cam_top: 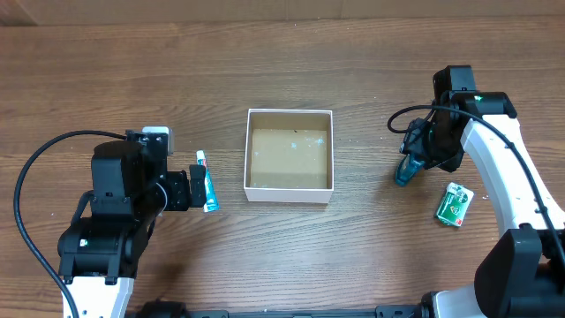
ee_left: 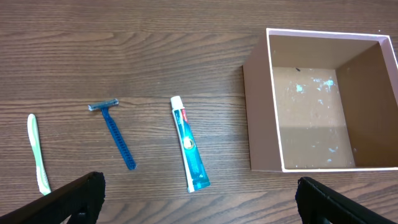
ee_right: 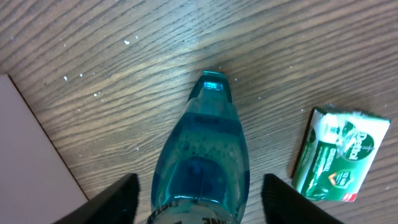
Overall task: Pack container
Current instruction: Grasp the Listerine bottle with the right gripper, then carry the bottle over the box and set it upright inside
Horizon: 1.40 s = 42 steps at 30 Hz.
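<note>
The container [cam_top: 247, 155], a square shallow box with white walls and a brown floor, stands mid-table and holds nothing. It also shows in the left wrist view [ee_left: 261, 118]. My left gripper [ee_left: 196, 202] is open and empty, hovering high above the table, well short of a toothpaste tube [ee_left: 189, 146]. A blue razor [ee_left: 115, 132] and a pale green toothbrush [ee_left: 37, 152] lie to the tube's left. In the overhead view the left gripper [cam_top: 196, 187] appears beside the tube [cam_top: 207, 185]. My right gripper [ee_right: 199, 202] is open around a blue bottle [ee_right: 202, 143], with gaps on both sides.
A green soap packet [ee_right: 339, 155] lies right of the bottle, and shows in the overhead view [cam_top: 454, 204] too. The container's wall [ee_right: 25, 168] fills the lower left of the right wrist view. In the overhead view the left arm hides the razor and toothbrush.
</note>
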Each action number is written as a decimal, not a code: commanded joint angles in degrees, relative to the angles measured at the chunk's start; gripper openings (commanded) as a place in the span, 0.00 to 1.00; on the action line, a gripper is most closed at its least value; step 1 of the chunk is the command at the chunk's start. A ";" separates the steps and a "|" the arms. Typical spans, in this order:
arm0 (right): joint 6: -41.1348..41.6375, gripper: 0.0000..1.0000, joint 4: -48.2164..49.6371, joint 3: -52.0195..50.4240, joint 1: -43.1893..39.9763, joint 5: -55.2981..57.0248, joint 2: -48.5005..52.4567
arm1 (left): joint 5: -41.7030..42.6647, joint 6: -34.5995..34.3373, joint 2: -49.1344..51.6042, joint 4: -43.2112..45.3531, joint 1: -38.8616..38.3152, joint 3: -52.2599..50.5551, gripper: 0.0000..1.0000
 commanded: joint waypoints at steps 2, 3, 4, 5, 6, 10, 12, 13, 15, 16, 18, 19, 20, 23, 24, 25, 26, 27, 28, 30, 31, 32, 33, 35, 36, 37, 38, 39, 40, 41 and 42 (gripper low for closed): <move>0.33 0.61 0.24 0.96 -0.13 0.94 0.35 | 0.57 -0.61 -0.13 0.26 0.35 1.70 1.00; 0.33 0.61 0.33 0.87 -0.13 0.94 0.35 | 0.57 -0.61 -0.13 0.28 0.35 1.70 1.00; 0.33 0.61 0.46 0.63 -0.13 0.94 0.35 | 0.57 -0.59 -0.13 0.26 0.35 1.70 1.00; 0.33 0.61 0.72 0.22 -0.13 0.94 0.35 | 0.57 -0.61 -0.13 0.26 0.35 1.70 1.00; 0.33 0.61 1.14 -0.55 -0.13 0.94 0.35 | 0.59 -0.61 -0.13 0.26 0.35 1.70 1.00; 0.33 0.61 2.73 -3.19 -0.13 0.96 0.35 | 0.57 -0.59 -0.13 0.26 0.35 1.70 1.00; 0.33 0.56 3.28 -3.23 -0.13 0.94 0.35 | 0.57 -0.61 -0.13 0.24 0.35 1.70 1.00; 0.31 0.55 3.48 -3.23 -0.13 0.96 0.35 | 0.59 -0.59 -0.13 0.26 0.35 1.70 1.00; 0.31 0.50 3.78 -3.23 -0.13 0.96 0.35 | 0.59 -0.61 -0.13 0.26 0.35 1.70 1.00; 0.31 0.46 4.15 -3.23 -0.13 0.96 0.35 | 0.57 -0.61 -0.13 0.24 0.35 1.70 1.00; 0.31 0.44 4.61 -3.23 -0.13 0.96 0.35 | 0.57 -0.59 -0.13 0.24 0.35 1.70 1.00; 0.31 0.39 4.79 -3.23 -0.13 0.96 0.35 | 0.59 -0.61 -0.13 0.24 0.35 1.70 1.00; 0.28 0.38 4.81 -3.23 -0.13 0.96 0.35 | 0.59 -0.61 -0.13 0.26 0.35 1.70 1.00; 0.26 0.36 4.96 -3.23 -0.13 0.96 0.35 | 0.57 -0.59 -0.13 0.26 0.35 1.70 1.00; 0.24 0.36 5.01 -3.23 -0.13 0.96 0.35 | 0.57 -0.59 -0.13 0.26 0.35 1.70 1.00; 0.09 0.35 5.05 -3.21 -0.13 0.96 0.35 | 0.57 -0.59 -0.13 0.26 0.35 1.70 1.00; 0.09 0.34 5.09 -3.21 -0.13 0.96 0.35 | 0.57 -0.59 -0.13 0.26 0.35 1.70 1.00; 0.02 0.31 5.22 -3.17 -0.13 0.98 0.35 | 0.57 -0.59 -0.13 0.26 0.35 1.70 1.00; -0.76 0.19 5.20 -2.93 -0.13 0.98 0.33 | 0.57 -0.59 -0.13 0.26 0.35 1.70 1.00; -1.44 0.05 4.35 -1.64 -0.13 0.98 0.33 | 0.57 -0.59 -0.13 0.26 0.35 1.70 1.00; -1.46 0.04 3.65 -0.68 -0.11 0.98 0.31 | 0.59 -0.59 -0.13 0.26 0.35 1.70 1.00; -1.68 0.04 2.32 1.16 -0.07 0.98 0.22 | 0.57 -0.59 -0.13 0.24 0.35 1.70 1.00; -1.92 0.04 0.11 3.89 0.17 0.94 0.15 | 0.57 -0.59 -0.13 0.26 0.35 1.70 1.00; -3.39 0.04 -4.85 10.84 1.90 1.01 0.07 | 0.55 -0.59 -0.13 0.24 0.35 1.70 1.00; -4.35 0.04 -7.37 14.80 3.39 0.98 0.07 | 0.55 -0.59 -0.13 0.24 0.35 1.70 1.00; -4.66 0.04 -10.82 20.76 6.23 1.40 0.07 | 0.52 -0.59 -0.13 0.22 0.35 1.70 1.00; -4.68 0.04 -13.40 26.16 9.29 1.40 0.07 | 0.50 -0.59 -0.13 0.22 0.35 1.70 1.00; -4.68 0.04 -14.67 30.03 12.13 1.46 0.07 | 0.48 -0.59 -0.13 0.22 0.35 1.70 1.00; -4.61 0.04 -15.28 33.64 15.56 1.46 0.07 | 0.46 -0.59 -0.13 0.22 0.35 1.70 1.00; -3.89 0.04 -15.12 36.04 19.30 1.42 0.07 | 0.46 -0.59 -0.13 0.22 0.35 1.70 1.00; -2.64 0.04 -14.56 36.81 22.05 1.44 0.07 | 0.46 -0.59 -0.13 0.22 0.35 1.70 1.00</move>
